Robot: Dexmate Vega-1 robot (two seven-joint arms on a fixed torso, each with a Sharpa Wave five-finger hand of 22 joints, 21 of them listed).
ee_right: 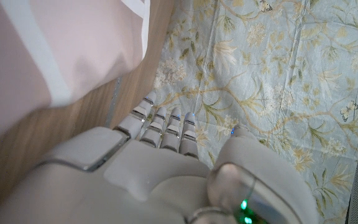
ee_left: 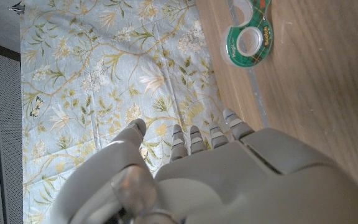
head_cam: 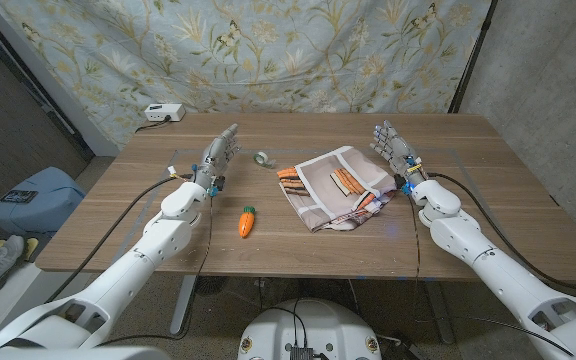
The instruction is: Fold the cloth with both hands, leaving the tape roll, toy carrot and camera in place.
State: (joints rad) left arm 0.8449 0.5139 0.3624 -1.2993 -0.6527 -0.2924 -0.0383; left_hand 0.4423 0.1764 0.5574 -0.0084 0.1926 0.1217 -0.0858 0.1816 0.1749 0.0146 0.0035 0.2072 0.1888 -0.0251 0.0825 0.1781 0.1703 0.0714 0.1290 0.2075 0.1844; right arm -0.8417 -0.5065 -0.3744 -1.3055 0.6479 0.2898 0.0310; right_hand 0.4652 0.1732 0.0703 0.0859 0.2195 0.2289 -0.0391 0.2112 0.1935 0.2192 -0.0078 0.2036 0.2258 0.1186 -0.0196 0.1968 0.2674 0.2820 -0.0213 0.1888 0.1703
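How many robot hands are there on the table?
2. The left hand is held up beside the tape roll, holding nothing. The right hand stands by the far right edge of the folded cloth, also holding nothing.

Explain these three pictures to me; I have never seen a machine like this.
This is a robot with two arms at a wooden table, steered by a person. The wide picture comes from a camera on its head. There the left hand and right hand hold nothing, fingers apart. Between them lies a crumpled patterned cloth, with a tape roll and a toy carrot nearby. The other two pictures come from cameras on the wrists, so they look turned: one looks past the left hand toward the tape, the other past the right hand beside the cloth.
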